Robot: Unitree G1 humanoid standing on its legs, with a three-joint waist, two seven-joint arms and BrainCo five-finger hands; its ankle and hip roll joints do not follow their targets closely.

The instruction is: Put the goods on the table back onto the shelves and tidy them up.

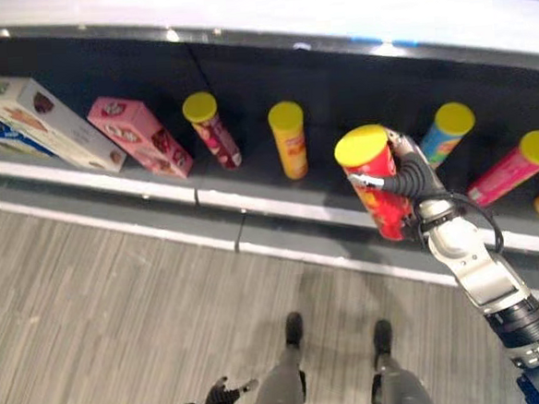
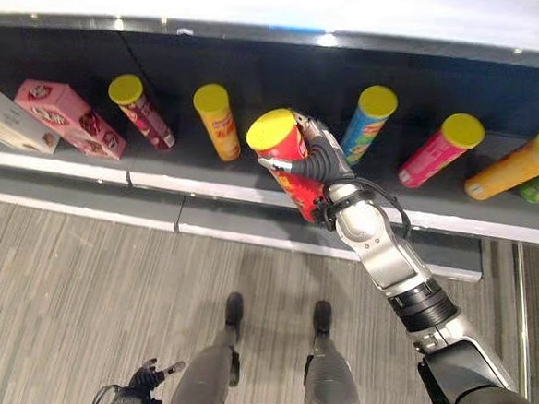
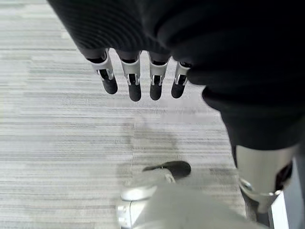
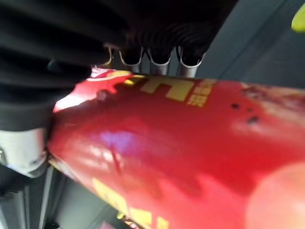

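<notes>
Red and glossy, a yellow-lidded can (image 1: 376,181) is clasped by the right hand (image 1: 414,175), whose fingers and thumb are curled round its side, as is confirmed in the right wrist view, where the can's wall (image 4: 181,143) lies directly under the fingers (image 4: 157,64). The can is held upright with its lid uppermost and carried over the front edge of the shelf (image 1: 251,203), presumably so that it can be stood on its base in the gap between the orange can (image 1: 288,141) and the blue can (image 1: 448,132). That gap appears to be kept for it, since the neighbouring cans are spaced along the shelf in a row. Further along, a dark red can (image 1: 212,129), a pink box (image 1: 140,135) and a white box (image 1: 42,121) are ranged toward the robot's left, and a pink can (image 1: 512,168) toward its right. The left hand (image 3: 138,76) is hung idle over the floor (image 1: 119,305), fingers relaxed and nothing held
</notes>
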